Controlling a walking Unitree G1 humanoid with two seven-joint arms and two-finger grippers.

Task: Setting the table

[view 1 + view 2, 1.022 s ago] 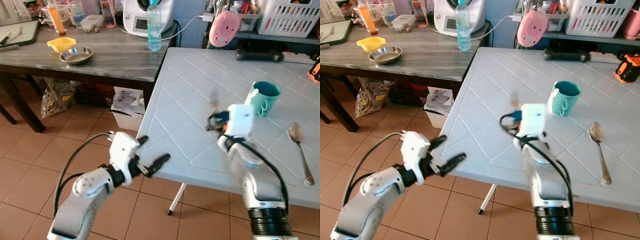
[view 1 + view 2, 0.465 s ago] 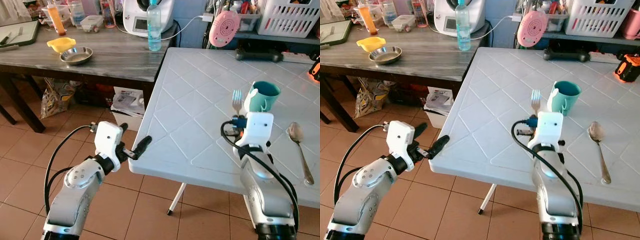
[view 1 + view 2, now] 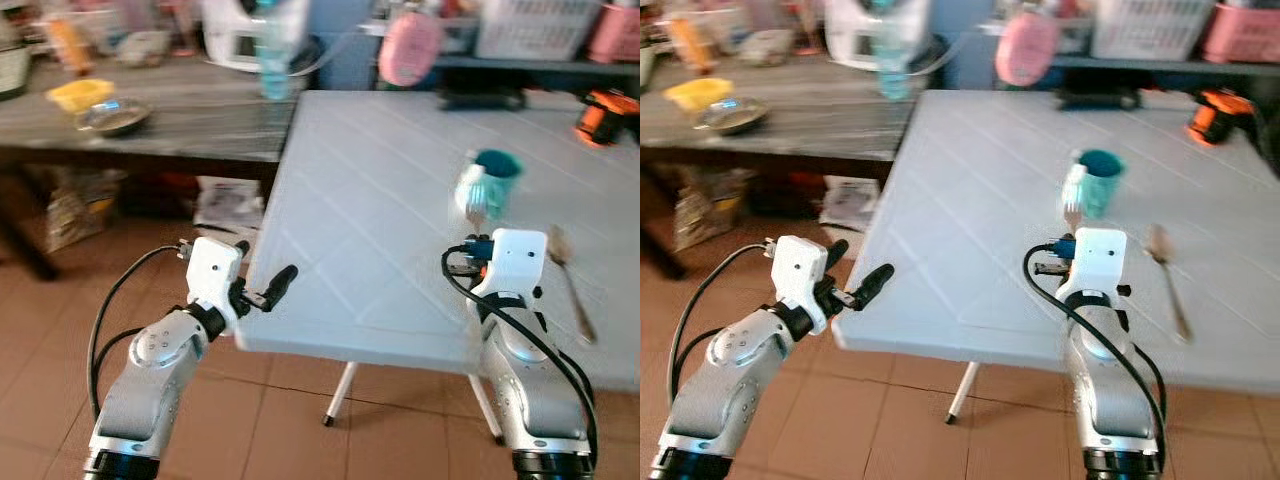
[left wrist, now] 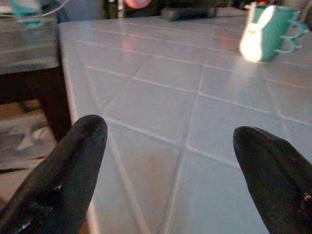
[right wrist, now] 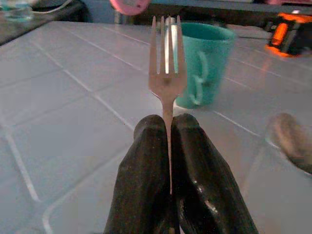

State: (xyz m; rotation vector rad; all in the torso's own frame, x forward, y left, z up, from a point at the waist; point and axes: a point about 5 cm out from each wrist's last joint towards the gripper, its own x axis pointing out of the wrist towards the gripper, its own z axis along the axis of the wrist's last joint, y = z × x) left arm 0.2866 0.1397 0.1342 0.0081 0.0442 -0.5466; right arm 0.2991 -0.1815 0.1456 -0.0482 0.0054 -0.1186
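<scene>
Shiny silver metal fork (image 5: 166,73), smooth and reflective. Glossy black plastic gripper fingers (image 5: 146,185). White plastic table (image 3: 380,170), smooth, faintly sheened, moulded with diagonal grooves. Glossy teal mug (image 5: 202,63), material unclear. Grey wood-grain side table (image 3: 180,110), matt. Polished metal spoon (image 3: 1165,270).

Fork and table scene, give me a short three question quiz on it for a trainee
1. True or false: the right claw is shut on the fork.
2. Which lies on the white table to the right of the teal mug? A spoon, B knife, C plate.
3. Fill in: the left claw is ____, its fingers spread wide before the table's near corner.

Key: 1 true. 2 A, the spoon. 3 open.
</scene>
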